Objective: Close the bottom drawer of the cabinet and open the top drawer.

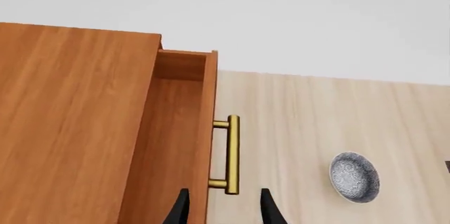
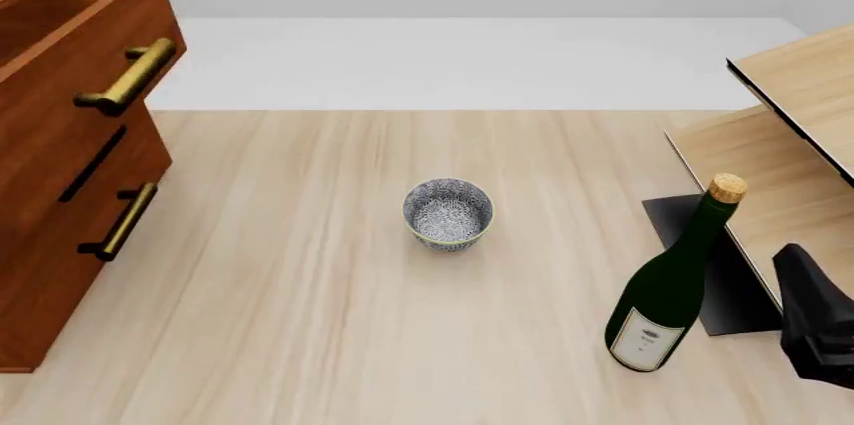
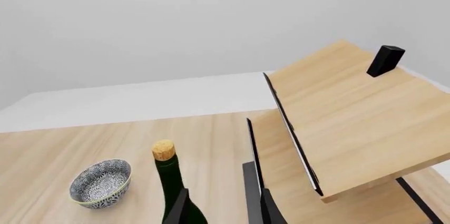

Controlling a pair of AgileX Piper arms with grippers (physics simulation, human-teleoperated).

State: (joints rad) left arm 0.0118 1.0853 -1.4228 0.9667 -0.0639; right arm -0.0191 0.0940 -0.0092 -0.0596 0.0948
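- The cabinet (image 2: pixel 54 275) stands at the left edge of the table (image 2: pixel 294 325).
- The top drawer (image 2: pixel 80 35) of the cabinet is pulled out, and its brass handle (image 2: pixel 127 75) sticks out toward the bowl (image 2: pixel 449 212).
- In the front view only one more drawer front shows under the top drawer. It sits flush with the cabinet, and its handle (image 2: pixel 120 222) is near the cabinet's lower part. The bottom drawer cannot be told apart there.
- The left gripper (image 1: pixel 223 208) is up above the cabinet. Its two dark fingers (image 1: pixel 179 211) are spread apart with nothing between them.
- The bowl sits on the table, well to the right of the cabinet.
- A green wine bottle (image 2: pixel 667 285) with a cork stands to the right of the bowl, just beside a pale wooden shelf unit (image 2: pixel 787 135).
- The right gripper (image 3: pixel 223 208) is to the right of the bottle. Its fingers are parted and hold nothing.
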